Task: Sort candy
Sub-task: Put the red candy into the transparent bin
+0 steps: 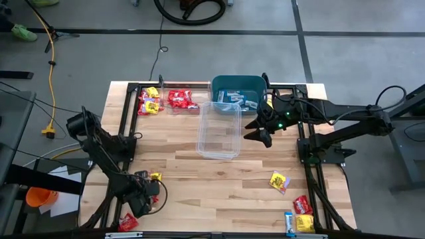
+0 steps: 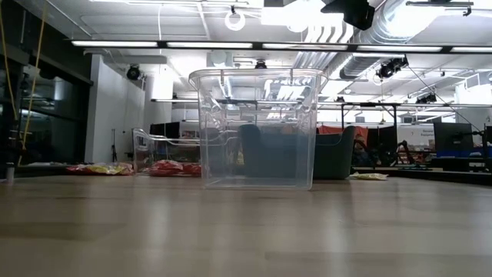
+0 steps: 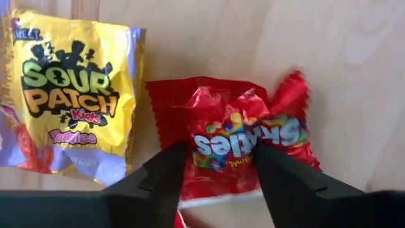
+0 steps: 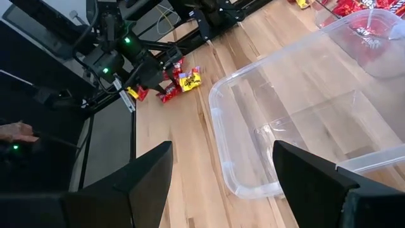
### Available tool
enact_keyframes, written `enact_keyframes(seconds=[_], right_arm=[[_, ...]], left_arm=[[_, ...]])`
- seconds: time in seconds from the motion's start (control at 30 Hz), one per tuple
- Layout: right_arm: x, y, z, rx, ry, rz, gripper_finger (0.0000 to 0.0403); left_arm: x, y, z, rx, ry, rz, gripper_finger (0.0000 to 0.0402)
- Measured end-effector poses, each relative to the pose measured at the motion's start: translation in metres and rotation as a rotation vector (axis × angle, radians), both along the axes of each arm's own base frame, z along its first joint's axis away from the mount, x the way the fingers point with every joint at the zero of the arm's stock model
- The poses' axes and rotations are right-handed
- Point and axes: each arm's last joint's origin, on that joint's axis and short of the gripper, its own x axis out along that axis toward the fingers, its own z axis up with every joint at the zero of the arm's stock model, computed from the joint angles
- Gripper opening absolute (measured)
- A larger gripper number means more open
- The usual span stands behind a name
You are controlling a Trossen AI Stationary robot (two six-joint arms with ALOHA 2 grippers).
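Note:
Near the table's front left corner my left gripper [image 1: 150, 193] points down, open, over a red Skittles packet [image 3: 243, 142] of candy lying flat on the wood. Its fingers stand over the packet's middle, one to each side. A yellow Sour Patch packet [image 3: 69, 95] lies right beside the red one. My right gripper [image 1: 263, 133] hangs open and holds nothing, above the table by the right wall of the clear tub [image 1: 219, 129]. In the right wrist view the clear tub [image 4: 304, 107] lies ahead of the right gripper [image 4: 221, 183]. My left gripper comes at the red packet from above, its fingertips [image 3: 166, 180] over the packet's middle [image 3: 221, 149], which shows in the gap between them. The packet lies flat on the table. Whether the fingertips touch it I cannot tell.
A teal bin [image 1: 238, 93] holding light blue packets stands at the back. A smaller clear tub [image 1: 180, 101] holds red packets, with yellow and red ones [image 1: 150, 103] beside it. More candy lies at the front right [image 1: 303, 206] and front left [image 1: 127, 222].

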Motion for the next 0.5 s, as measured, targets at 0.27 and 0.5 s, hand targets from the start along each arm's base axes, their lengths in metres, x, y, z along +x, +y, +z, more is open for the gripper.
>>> enact_keyframes(seconds=[0.27,0.5], right_arm=[[0.000,0.000,0.000,0.000,0.000,0.000,0.0268],[0.000,0.000,0.000,-0.001,-0.002,-0.001,0.0268]], left_arm=[[-0.002,0.001,0.016,-0.112,-0.017,0.020,0.0019],[-0.007,0.023,0.094,-0.391,-0.261,0.004,0.0014]])
